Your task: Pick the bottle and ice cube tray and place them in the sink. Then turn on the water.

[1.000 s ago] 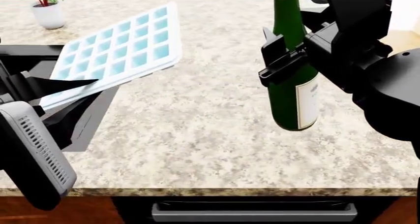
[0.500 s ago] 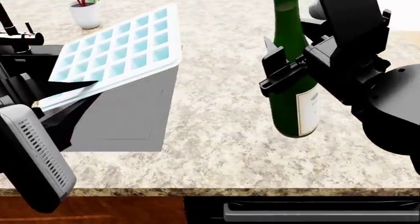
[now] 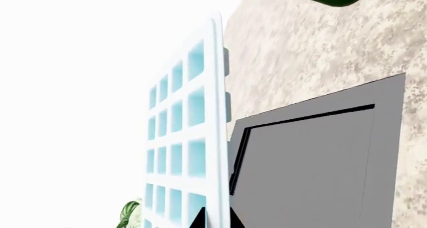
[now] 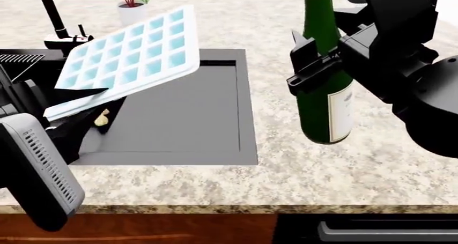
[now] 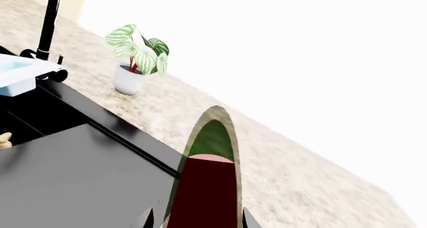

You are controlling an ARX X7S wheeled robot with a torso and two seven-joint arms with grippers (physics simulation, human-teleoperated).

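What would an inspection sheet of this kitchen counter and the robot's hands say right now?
Surface: speckled granite counter, sink set in it.
Job's things: ice cube tray held tilted above the sink; bottle held upright over the counter; tap behind, no water seen.
Clutter: small pale object in the sink; potted plant.
Grippers: left gripper shut on the tray; right gripper shut on the bottle.
Cables: nothing seen.
Surroundings: cabinet handle below.

A speckled granite countertop [image 4: 286, 169] carries a white-potted plant [image 4: 130, 5].
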